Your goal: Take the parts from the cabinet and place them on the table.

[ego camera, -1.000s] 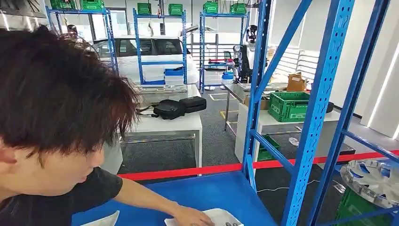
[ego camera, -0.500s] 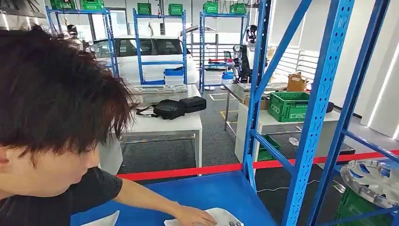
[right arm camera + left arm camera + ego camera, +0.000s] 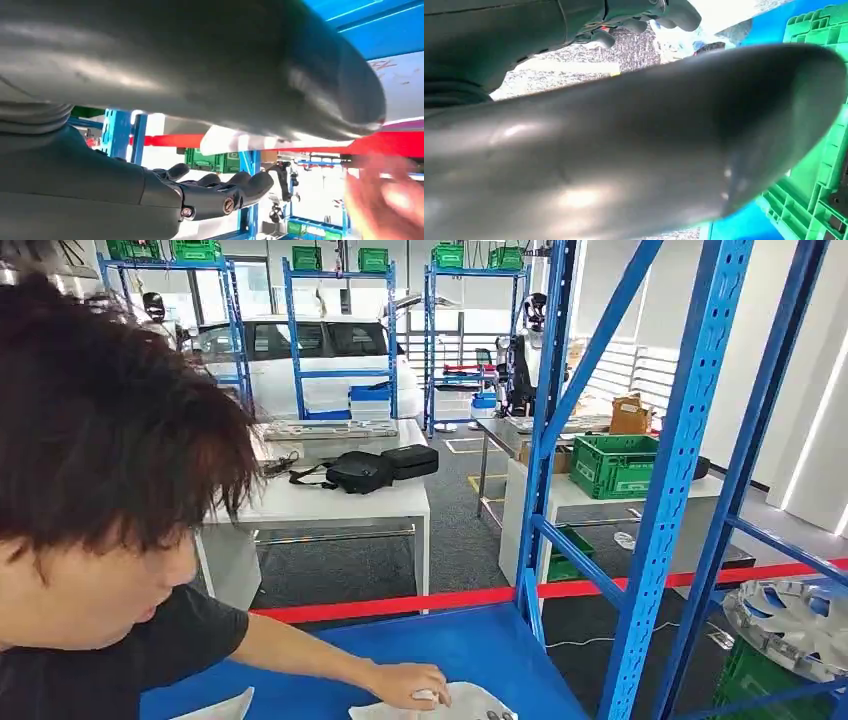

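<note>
While standing off from the blue steel cabinet shelf (image 3: 450,650), hangs the right hand (image 3: 215,192) loosely spread and empty. Cannot tell whether the left hand (image 3: 664,12) is spread or curled. Finds the small dark metal parts (image 3: 492,716) on a white sheet (image 3: 470,700) there, beside a person's hand (image 3: 408,685); probably holds back to avoid crowding it.

Grey speckled floor (image 3: 470,530), blue racks (image 3: 340,335), white tables (image 3: 340,502), parked white car (image 3: 310,355) behind.
</note>
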### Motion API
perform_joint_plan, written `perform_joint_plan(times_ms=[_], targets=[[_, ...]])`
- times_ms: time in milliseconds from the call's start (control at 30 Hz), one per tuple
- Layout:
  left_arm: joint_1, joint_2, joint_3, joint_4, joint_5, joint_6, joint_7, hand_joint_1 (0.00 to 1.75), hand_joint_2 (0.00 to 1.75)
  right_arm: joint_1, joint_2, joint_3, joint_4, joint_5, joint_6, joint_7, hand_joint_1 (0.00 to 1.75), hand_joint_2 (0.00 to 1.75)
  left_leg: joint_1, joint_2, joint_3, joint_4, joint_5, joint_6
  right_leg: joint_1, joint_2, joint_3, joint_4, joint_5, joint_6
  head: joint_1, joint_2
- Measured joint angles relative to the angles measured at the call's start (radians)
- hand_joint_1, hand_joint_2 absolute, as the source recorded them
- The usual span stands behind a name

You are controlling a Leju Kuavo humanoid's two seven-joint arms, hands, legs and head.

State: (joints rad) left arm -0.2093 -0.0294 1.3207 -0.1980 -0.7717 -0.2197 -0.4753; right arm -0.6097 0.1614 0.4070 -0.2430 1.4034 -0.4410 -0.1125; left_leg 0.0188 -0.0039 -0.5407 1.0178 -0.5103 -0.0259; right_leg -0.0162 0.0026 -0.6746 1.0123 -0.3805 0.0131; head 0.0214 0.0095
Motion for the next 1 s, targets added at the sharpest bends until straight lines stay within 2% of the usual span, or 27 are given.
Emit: perform_joint_plan(times_ms=[1000], targets=[[0.000,-0.002,0.000,0.000,0.006,-0.003,-0.012,0.00,0.00,0.000,0.000,0.000,0.000,0.003,0.000,-0.009,0.00,0.00,0.000,0.000,0.000,0.000,0.000,0.000,0.000,0.000,0.000,0.000,0.000,0.000,0.000,0.000]])
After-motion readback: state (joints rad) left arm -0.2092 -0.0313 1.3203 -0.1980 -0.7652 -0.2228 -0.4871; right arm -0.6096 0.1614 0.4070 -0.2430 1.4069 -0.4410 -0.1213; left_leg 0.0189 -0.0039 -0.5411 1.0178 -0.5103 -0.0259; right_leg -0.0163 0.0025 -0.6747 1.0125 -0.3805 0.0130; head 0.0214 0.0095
